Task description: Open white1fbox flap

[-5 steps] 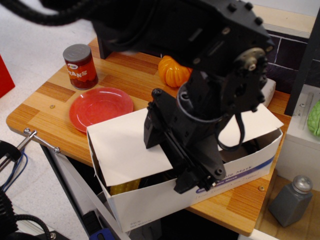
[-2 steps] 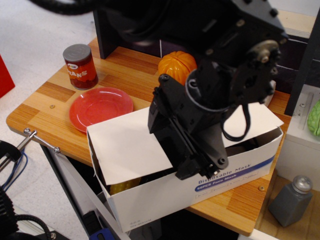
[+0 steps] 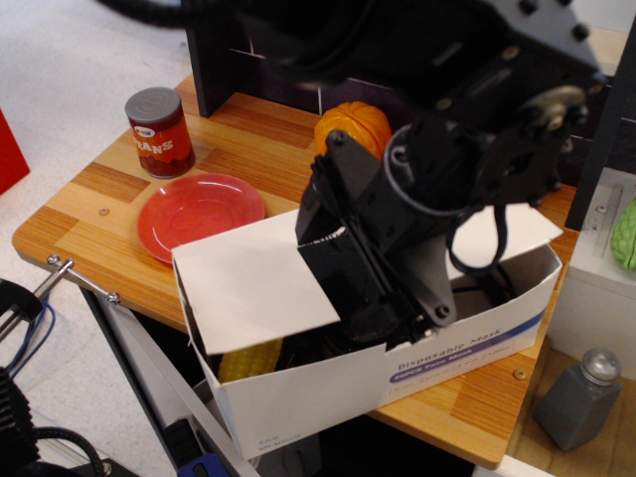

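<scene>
The black hand (image 3: 373, 298) reaches down over the middle of the white1fbox (image 3: 397, 373), its lower end at the front edge of the flap (image 3: 253, 288). The fingertips are lost in dark shadow against the box opening, but they are spread wide and do not pinch the flap. The flap lies tilted, its free edge lifted clear of the front wall, with a yellow corn cob (image 3: 248, 360) showing in the gap below and left of the hand. Beyond the hand sits an orange pumpkin (image 3: 350, 124). Well to its left on the worktop (image 3: 109, 199) are a red plate (image 3: 199, 211) and a can (image 3: 159, 131).
</scene>
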`<state>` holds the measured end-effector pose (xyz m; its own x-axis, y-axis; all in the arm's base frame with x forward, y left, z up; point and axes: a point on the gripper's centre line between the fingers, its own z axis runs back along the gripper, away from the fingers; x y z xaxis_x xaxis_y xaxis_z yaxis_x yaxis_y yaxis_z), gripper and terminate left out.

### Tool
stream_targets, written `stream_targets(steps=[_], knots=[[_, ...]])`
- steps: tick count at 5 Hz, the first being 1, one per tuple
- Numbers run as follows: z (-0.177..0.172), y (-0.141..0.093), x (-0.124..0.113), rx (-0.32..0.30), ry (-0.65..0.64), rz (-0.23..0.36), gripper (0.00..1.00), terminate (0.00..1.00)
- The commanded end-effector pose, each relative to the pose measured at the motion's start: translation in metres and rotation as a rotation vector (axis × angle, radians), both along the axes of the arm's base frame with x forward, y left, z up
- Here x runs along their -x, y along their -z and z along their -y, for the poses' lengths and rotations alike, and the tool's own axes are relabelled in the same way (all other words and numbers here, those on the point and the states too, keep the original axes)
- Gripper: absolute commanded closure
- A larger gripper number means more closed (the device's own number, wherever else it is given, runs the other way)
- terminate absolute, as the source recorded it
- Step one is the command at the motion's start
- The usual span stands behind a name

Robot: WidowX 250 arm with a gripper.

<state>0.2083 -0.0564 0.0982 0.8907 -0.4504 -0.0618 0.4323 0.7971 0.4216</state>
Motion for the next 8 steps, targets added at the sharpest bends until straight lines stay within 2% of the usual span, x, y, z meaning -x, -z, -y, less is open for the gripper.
stream_targets(steps=[1,2,4,5,6,7,8], knots=[[-0.006,-0.035,-0.023,-0.064,0.070,0.005,0.00,0.00],[-0.001,-0.064,-0.064,-0.111,0.142,-0.031,0.00,0.00],[-0.024,-0.095,-0.103,-0.158,0.279,-0.080,0.00,0.00],[-0.038,-0.095,-0.099,-0.173,0.299,-0.090,0.00,0.00],[-0.062,-0.073,-0.079,-0.171,0.322,-0.071,0.00,0.00],[-0.084,-0.059,-0.070,-0.194,0.360,-0.069,0.00,0.00],[-0.096,-0.058,-0.074,-0.222,0.393,-0.069,0.00,0.00]])
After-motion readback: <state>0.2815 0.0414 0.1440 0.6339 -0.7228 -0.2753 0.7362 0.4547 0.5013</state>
